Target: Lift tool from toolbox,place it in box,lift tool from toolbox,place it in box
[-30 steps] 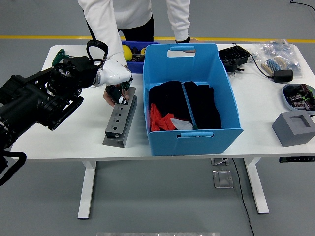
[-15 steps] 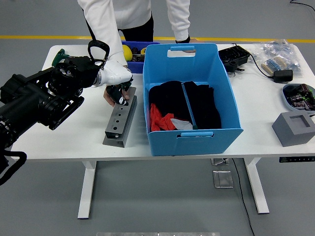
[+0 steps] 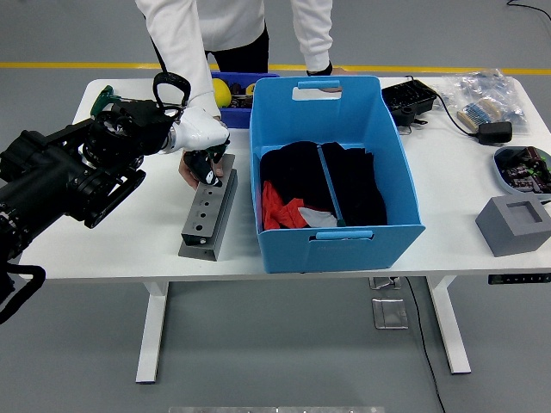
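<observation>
A grey drilled tool block (image 3: pixel 202 219) lies on the white table (image 3: pixel 112 232), just left of the big blue box (image 3: pixel 344 249). My left hand's black fingers are at the block's far end. A person's hand (image 3: pixel 186 169), reaching down from a white sleeve (image 3: pixel 202 129), is wrapped around the block's end beside those fingers. My left hand (image 3: pixel 129 125) is white with black fingers and touches the block. The blue box holds black and red cloth-like items. My right arm is out of sight.
A small dark blue bin (image 3: pixel 234 110) with yellow items stands behind the block. At the right are a black device (image 3: pixel 409 99), a plastic bag (image 3: pixel 491 90), a black adapter (image 3: pixel 495 132), a bowl (image 3: pixel 523 168) and a grey foam block (image 3: pixel 516 224). A green object (image 3: pixel 103 96) sits far left.
The person's hand and my left hand's black fingers have shifted slightly, and the grey block's near end has slid a little toward me. My left hand has barely moved.
</observation>
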